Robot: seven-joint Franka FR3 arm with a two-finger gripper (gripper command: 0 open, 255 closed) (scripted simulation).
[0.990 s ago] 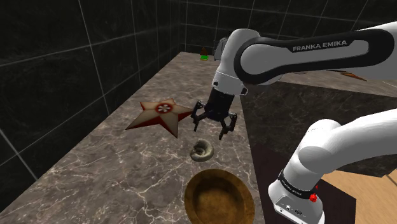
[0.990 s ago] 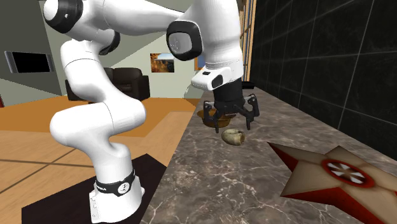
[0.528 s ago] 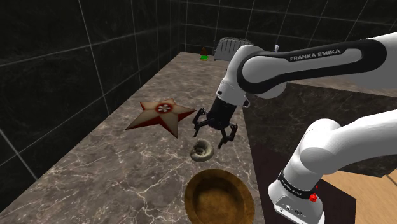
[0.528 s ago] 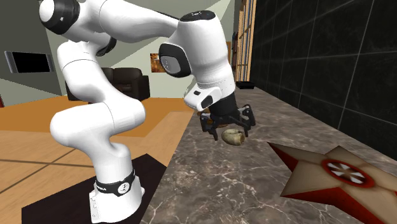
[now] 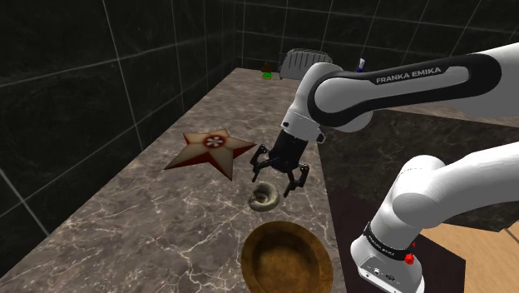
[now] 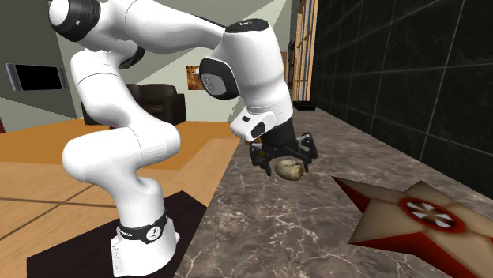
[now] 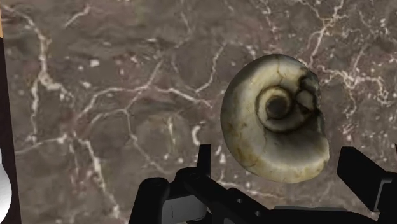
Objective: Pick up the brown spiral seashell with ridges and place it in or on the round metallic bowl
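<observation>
A pale tan spiral seashell (image 5: 265,197) lies on the marble counter, just beyond the round brown bowl (image 5: 251,250) near the counter's front. My gripper (image 5: 274,183) hangs low over the shell, open, with one finger on each side of it and neither touching it. In the second exterior view the gripper (image 6: 284,162) barely covers the shell (image 6: 291,169). From the wrist camera the shell (image 7: 277,118) lies between the black fingertips (image 7: 357,169), its coil facing up and its edge close to the gripper (image 7: 280,173).
A red and tan star-shaped object (image 5: 210,148) lies on the counter towards the dark tiled wall, also in the second exterior view (image 6: 411,213). A small green item (image 5: 267,74) and a grey ribbed object (image 5: 303,60) stand at the counter's far end.
The gripper has come down from above the counter until it straddles the shell, staying open. The shell and the bowl have not moved.
</observation>
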